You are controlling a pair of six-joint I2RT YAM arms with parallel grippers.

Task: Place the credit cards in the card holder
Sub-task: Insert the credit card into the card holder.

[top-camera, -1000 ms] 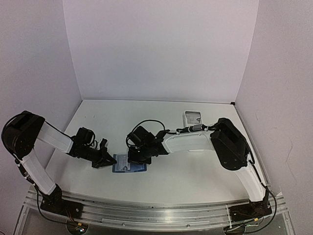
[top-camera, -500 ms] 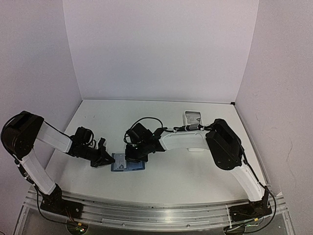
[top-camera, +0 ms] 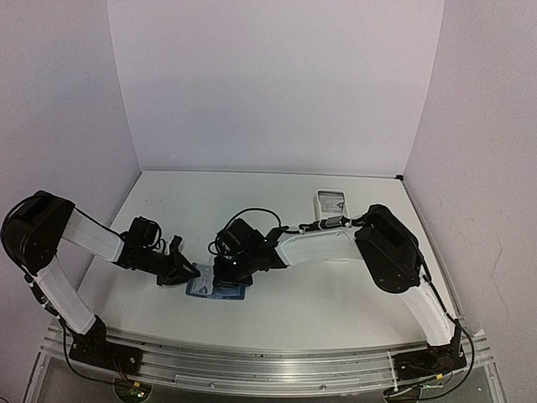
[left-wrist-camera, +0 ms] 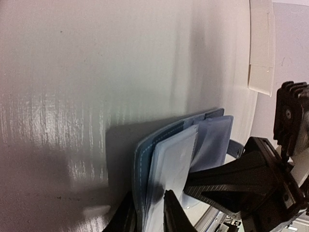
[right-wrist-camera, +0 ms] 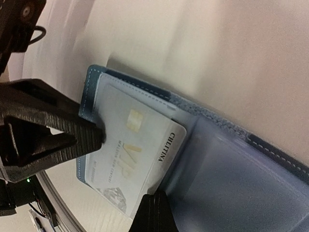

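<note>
Lying open, card holder (right-wrist-camera: 224,180), card (right-wrist-camera: 129,151) print readable right-wrist only

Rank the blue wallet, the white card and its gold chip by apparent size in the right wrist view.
Largest: blue wallet, running past the frame's edge.
Then the white card.
Smallest: gold chip.
</note>
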